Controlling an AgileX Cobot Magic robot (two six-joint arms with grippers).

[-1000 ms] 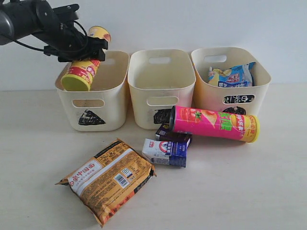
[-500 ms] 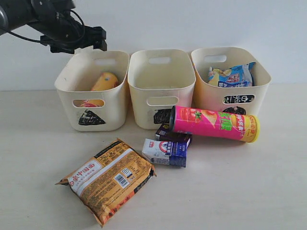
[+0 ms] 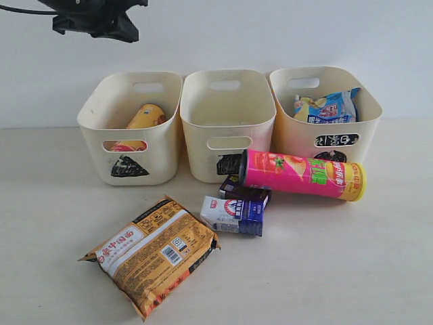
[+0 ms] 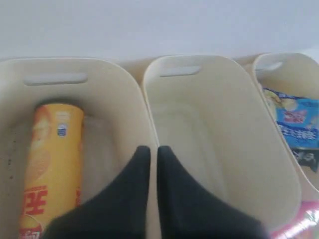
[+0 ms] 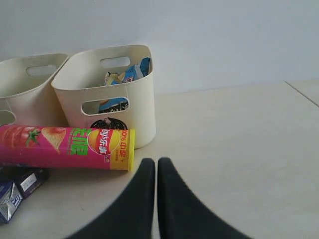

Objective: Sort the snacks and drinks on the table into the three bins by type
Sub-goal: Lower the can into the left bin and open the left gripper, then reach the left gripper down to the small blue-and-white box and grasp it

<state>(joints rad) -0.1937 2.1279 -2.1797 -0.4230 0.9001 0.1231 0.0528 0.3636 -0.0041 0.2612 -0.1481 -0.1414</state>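
Note:
The yellow chip tube (image 3: 143,119) (image 4: 52,164) lies inside the triangle bin (image 3: 128,166). High above that bin's left side my left gripper (image 3: 116,28) (image 4: 150,149) is shut and holds nothing. The square bin (image 3: 229,145) (image 4: 199,84) has nothing in it. The blue-black noodle packet (image 3: 328,107) (image 5: 122,74) sits in the circle bin (image 3: 335,139) (image 5: 107,107). The pink chip tube (image 3: 301,175) (image 5: 65,147) lies on the table before the bins. Small blue and white packets (image 3: 233,215) lie beside the orange-brown noodle packet (image 3: 154,252). My right gripper (image 5: 151,162) is shut and empty, out of the exterior view.
A plain white wall stands behind the bins. A dark packet (image 3: 242,191) lies tucked against the pink tube's red end. In the right wrist view bare tabletop (image 5: 234,149) stretches to the side of the circle bin.
My left gripper let the yellow tube drop into the triangle bin, then shut and rose up and to the left. Nothing else moved.

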